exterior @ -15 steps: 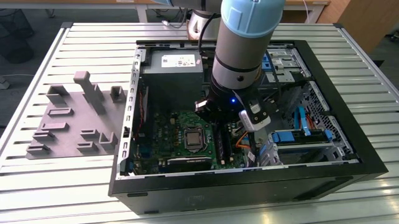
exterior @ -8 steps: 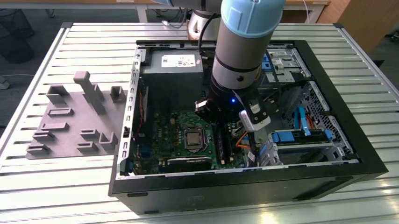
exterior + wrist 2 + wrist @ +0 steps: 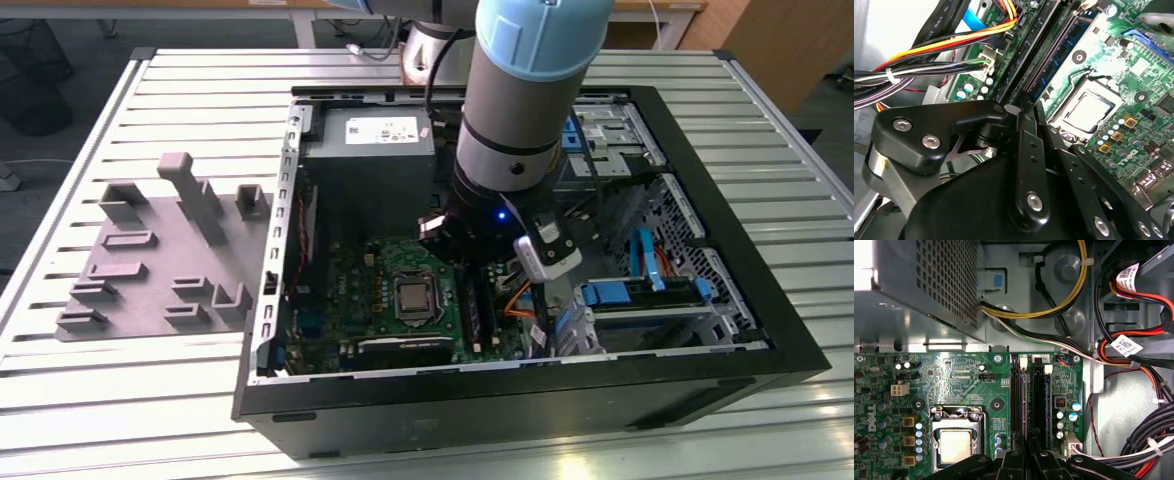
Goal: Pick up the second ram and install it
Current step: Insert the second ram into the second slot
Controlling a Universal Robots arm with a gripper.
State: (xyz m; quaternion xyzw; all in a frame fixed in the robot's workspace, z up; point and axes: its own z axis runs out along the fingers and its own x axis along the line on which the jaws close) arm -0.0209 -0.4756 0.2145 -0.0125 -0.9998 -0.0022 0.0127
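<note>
Exterior view: I have the arm (image 3: 514, 120) plunged straight down into the PC case (image 3: 707, 150), gripper (image 3: 470, 262) over the slots (image 3: 1026, 400) beside the CPU (image 3: 956, 445). I judge we're at the seating step. The ram (image 3: 1064, 47) looks to sit in a slot; gripper closed to a narrow gap at the slots, can't tell if it grips the ram. Seating calls for square, even downward pressure.

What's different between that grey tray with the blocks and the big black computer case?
The grey tray is low and flat with upright blocks; the black computer case is far larger and deep-walled. The tray sits apart from the arm; the case lies open with the arm reaching inside. Both rest on the slatted table.
</note>
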